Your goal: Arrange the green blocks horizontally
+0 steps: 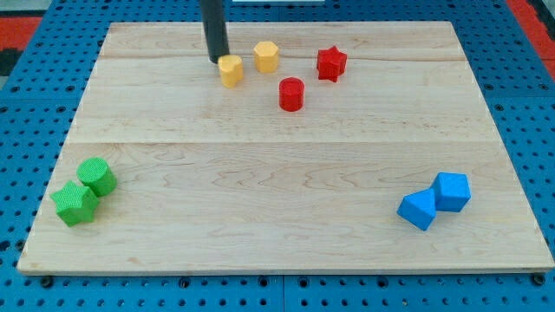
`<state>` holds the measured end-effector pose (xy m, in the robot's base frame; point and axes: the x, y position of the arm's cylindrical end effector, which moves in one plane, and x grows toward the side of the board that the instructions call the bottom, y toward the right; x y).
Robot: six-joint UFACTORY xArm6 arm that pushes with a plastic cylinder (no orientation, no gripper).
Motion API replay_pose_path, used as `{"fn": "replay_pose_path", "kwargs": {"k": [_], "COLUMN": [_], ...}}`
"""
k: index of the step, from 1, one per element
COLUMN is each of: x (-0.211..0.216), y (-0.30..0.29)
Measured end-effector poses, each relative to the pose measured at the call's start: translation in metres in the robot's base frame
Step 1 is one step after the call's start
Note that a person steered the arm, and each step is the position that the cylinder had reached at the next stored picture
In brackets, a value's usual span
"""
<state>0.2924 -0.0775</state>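
A green cylinder block (97, 176) and a green star block (75, 204) sit touching near the wooden board's lower left corner, the star down and to the left of the cylinder. My tip (216, 60) is at the view's top, just left of a yellow block (231, 70) and close against it. It is far from both green blocks.
A yellow hexagon block (266, 56), a red star block (331, 62) and a red cylinder block (291, 94) lie near the top middle. Two blue blocks (418, 209) (452, 191) touch at the lower right. The wooden board (286, 243) lies on a blue pegboard.
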Motion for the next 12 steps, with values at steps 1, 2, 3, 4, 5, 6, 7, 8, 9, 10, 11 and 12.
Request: {"fn": "replay_pose_path", "kwargs": {"k": [1,2,3,4,5,6,7,8,9,10,11,12], "x": [0.020,0.021,0.056,0.109,0.118,0.159,0.215,0.261,0.254,0.219,0.199,0.180], "y": [-0.004,-0.022,-0.088,-0.183,-0.226,-0.227,-0.225,-0.222,-0.157,-0.090,-0.030,0.008]}}
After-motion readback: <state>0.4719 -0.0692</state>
